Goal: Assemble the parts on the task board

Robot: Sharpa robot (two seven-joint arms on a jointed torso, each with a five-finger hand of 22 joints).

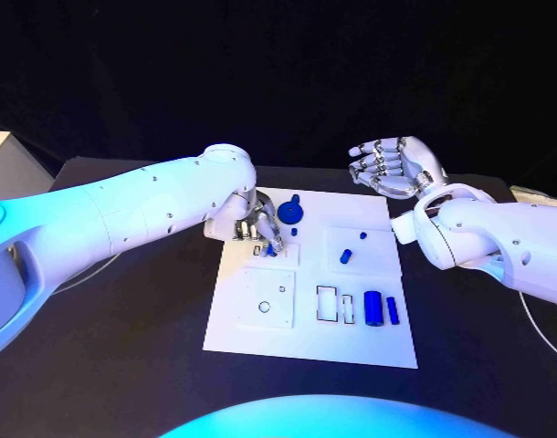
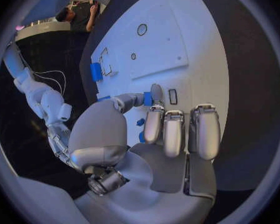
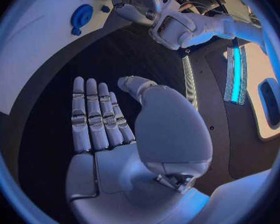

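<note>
Board [image 1: 308,319], the white plate mid-table, has the left hand [image 1: 257,226] down on its far left part, fingertips [image 2: 154,95] pinching what looks like a small blue part [image 2: 147,99] just beside a rectangular slot [image 2: 172,96]; the slot lies just left of those fingers, so that hand is plainly the nearer one. Right hand [image 1: 391,164] hovers off the board's far right corner, fingers apart and holding nothing. Other parts lie loose: a blue disc [image 1: 289,213] just beyond the left hand and a cylinder [image 1: 373,307] on the near right of the board.

The task board [image 1: 311,342] lay mid-table. The left hand [image 1: 257,224] sat over its far-left part. The right hand [image 1: 391,166] hung beyond its far-right corner.
</note>
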